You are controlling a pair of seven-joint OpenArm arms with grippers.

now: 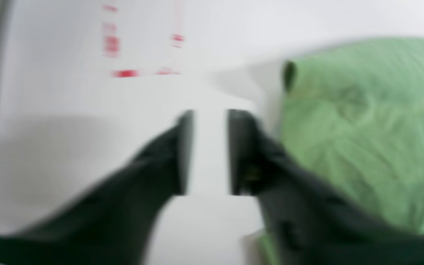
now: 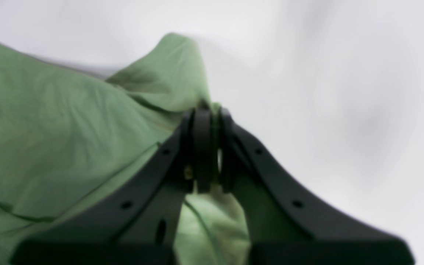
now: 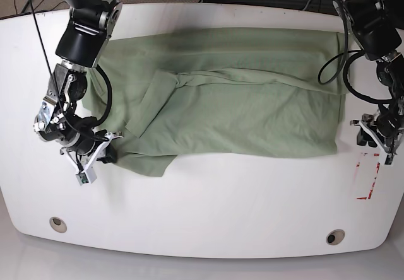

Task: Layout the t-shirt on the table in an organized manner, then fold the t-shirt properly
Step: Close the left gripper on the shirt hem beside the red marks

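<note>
The pale green t-shirt (image 3: 240,103) lies spread across the far half of the white table (image 3: 221,198), with folds at its left part. My right gripper (image 2: 210,110) is shut on a pinch of the shirt's fabric at its near left edge (image 3: 112,149). My left gripper (image 1: 210,114) is open with only bare table between its fingers. It sits just off the shirt's right edge (image 1: 363,129), which lies beside its right finger. In the base view the left gripper (image 3: 382,144) is near the table's right side.
A red-marked rectangle (image 3: 366,176) is on the table just ahead of the left gripper, also seen as red marks (image 1: 125,73). Two round grommet holes (image 3: 58,224) (image 3: 335,236) sit near the front edge. Cables hang by both arms.
</note>
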